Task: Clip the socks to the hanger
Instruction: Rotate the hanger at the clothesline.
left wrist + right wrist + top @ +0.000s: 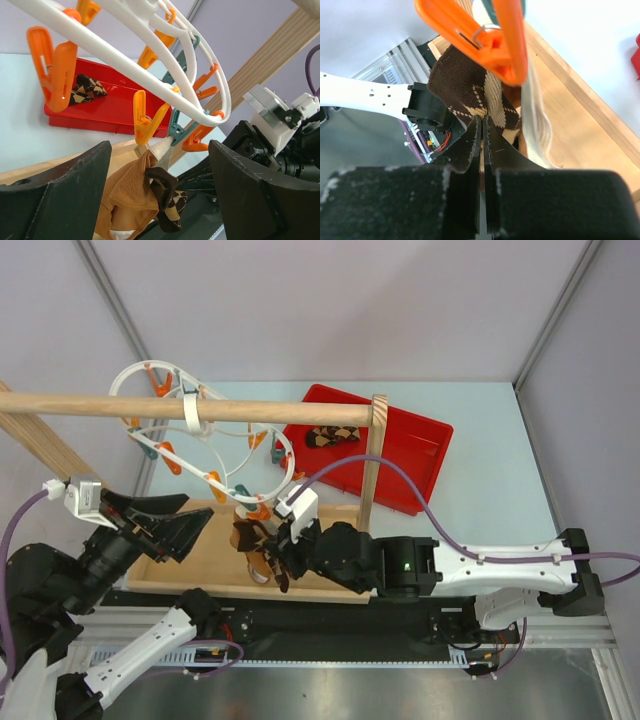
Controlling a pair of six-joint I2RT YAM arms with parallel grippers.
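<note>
The white wavy ring hanger [200,430] with orange and teal pegs hangs from a wooden rod. In the left wrist view the hanger [150,80] fills the top. A brown argyle sock [170,197] hangs below its pegs, beside tan ribbed fabric [127,192] and a cream cuff held by pegs. My right gripper [482,120] is shut on the argyle sock [470,87], just under an orange peg [490,40]; from above this gripper [268,550] is below the hanger's near edge. My left gripper [195,520] is open and empty, left of the sock, which shows between its fingers [55,190]. A second argyle sock [330,436] lies in the red tray.
The wooden rod [200,408] rests on wooden posts [372,465] rising from a wooden base board [200,565]. The red tray [420,455] sits behind the right post on the pale blue table. Grey walls close the back and sides.
</note>
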